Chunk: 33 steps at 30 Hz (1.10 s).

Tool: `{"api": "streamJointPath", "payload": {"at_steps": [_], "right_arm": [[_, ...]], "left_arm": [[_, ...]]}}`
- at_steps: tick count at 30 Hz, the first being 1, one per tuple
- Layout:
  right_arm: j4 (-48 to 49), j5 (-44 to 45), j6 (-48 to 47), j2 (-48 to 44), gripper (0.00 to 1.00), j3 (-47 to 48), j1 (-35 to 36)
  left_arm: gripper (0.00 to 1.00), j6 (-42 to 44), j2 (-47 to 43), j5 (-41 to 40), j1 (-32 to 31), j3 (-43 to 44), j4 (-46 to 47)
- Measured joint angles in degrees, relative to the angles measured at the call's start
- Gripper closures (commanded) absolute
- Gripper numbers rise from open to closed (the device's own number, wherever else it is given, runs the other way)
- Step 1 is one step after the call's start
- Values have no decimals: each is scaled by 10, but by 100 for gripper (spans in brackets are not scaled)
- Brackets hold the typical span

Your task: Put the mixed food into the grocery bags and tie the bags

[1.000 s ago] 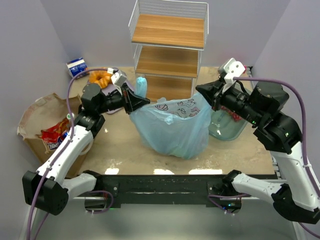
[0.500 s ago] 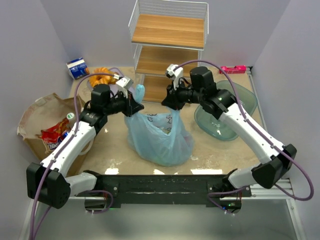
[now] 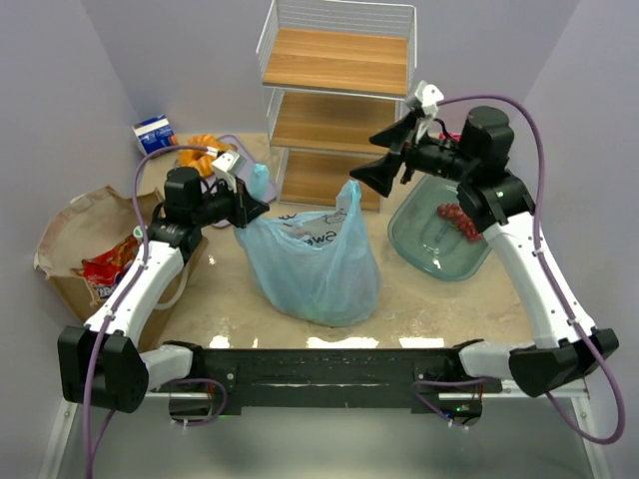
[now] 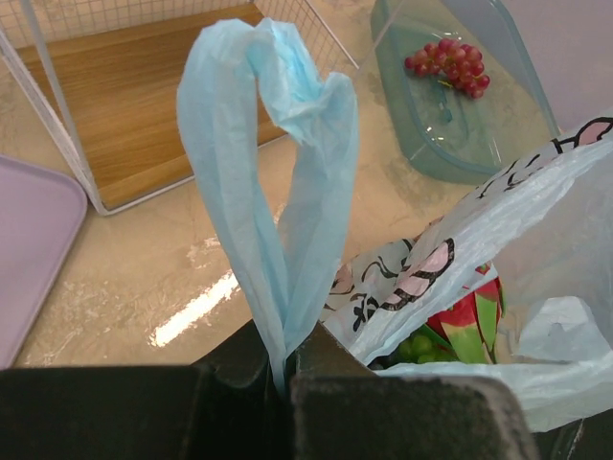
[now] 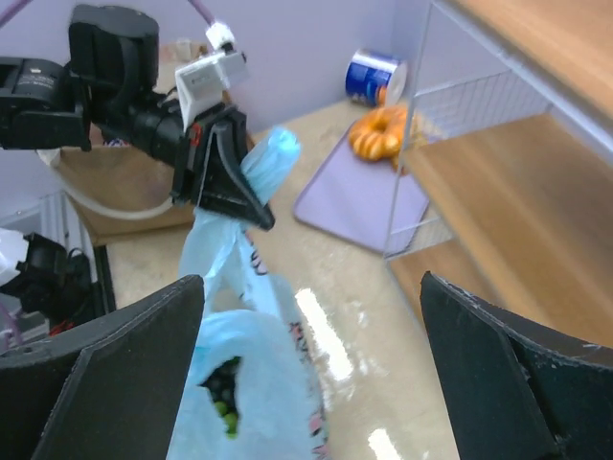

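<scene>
Blocking the middle of the bench [image 3: 225, 299] with the light-blue plastic bag [image 3: 315, 264], pinched by one handle in the left fingers [image 3: 250, 205]. Closing off the back with the wire shelf rack [image 3: 334, 100]. Hemming in the sides with the brown paper bag [image 3: 85, 225] at left and the green translucent bowl [image 3: 429, 257] at right. Leaving open bench in front of the plastic bag, and clear air over its mouth, short of the spread right fingers [image 3: 367, 180].

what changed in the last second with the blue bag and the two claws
The right claw carried the right handle in toward the left claw, then let go and pulled back toward the shelf, jaws wide open. The blue plastic bag has bunched narrower. Unchanged: the left claw stays shut on the left handle; the brown paper bag, bowl and grapes have not moved.
</scene>
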Motion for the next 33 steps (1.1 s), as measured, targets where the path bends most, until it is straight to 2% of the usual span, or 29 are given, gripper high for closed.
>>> {"api": "streamJointPath", "payload": {"at_steps": [5,12,17,28,33], "right_arm": [[67,-103,7,-47,1,-86,-28],[111,-158,7,-130,1,-222,-28],[136,-171,-2,-160,1,-237,-28],[164,-195,-20,-98,1,-256,-26],[191,-208,-15,-95,8,-284,-14]], "left_arm": [[100,2,0,18,0,-7,13],[100,3,0,32,2,-9,23],[100,3,0,42,3,-10,25],[100,1,0,62,3,-20,46],[100,1,0,68,3,-20,52]]}}
